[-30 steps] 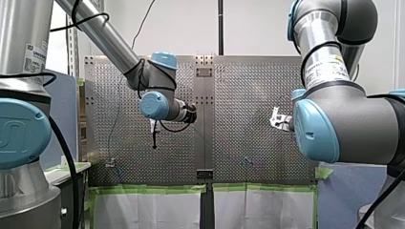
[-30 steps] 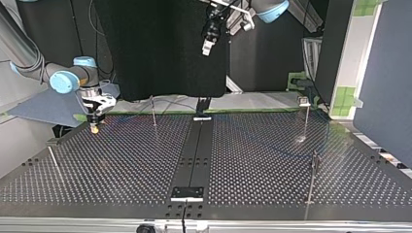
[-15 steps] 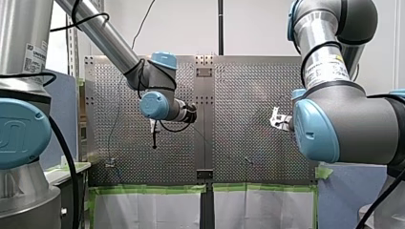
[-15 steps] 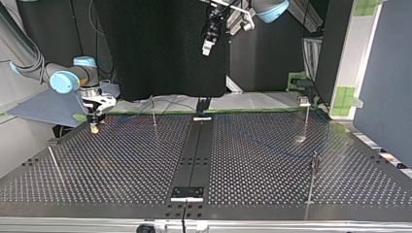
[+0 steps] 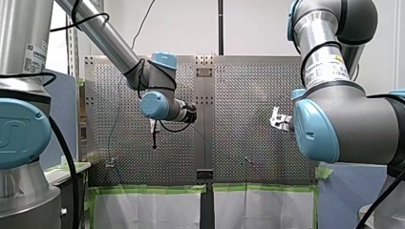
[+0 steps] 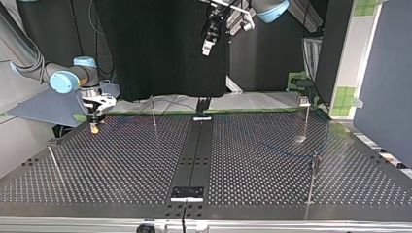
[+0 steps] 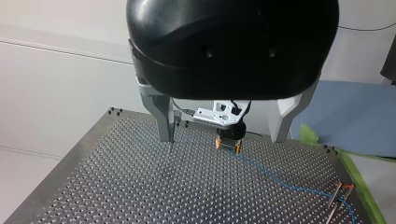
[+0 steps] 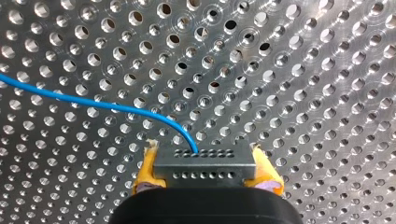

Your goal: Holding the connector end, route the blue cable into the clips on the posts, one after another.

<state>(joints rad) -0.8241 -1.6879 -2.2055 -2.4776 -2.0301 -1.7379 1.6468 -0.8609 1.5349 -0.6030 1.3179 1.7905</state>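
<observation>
The right gripper (image 8: pixel 204 173) is clamped on the grey metal connector (image 8: pixel 205 158), its yellow pads (image 8: pixel 145 170) pressed against both ends of the block. The blue cable (image 8: pixel 93 103) leaves the connector's face, curves up and runs off across the perforated table (image 6: pixel 252 160). In the top view this gripper hangs low over the table's far left corner, near a thin post (image 6: pixel 153 110). In the left wrist view the cable trails from the connector to two posts (image 7: pixel 335 201) at the table's edge; whether it sits in their clips cannot be told. The left gripper (image 6: pixel 207 47) hangs high above the table, its metal fingers (image 7: pixel 164 119) spread wide around nothing.
</observation>
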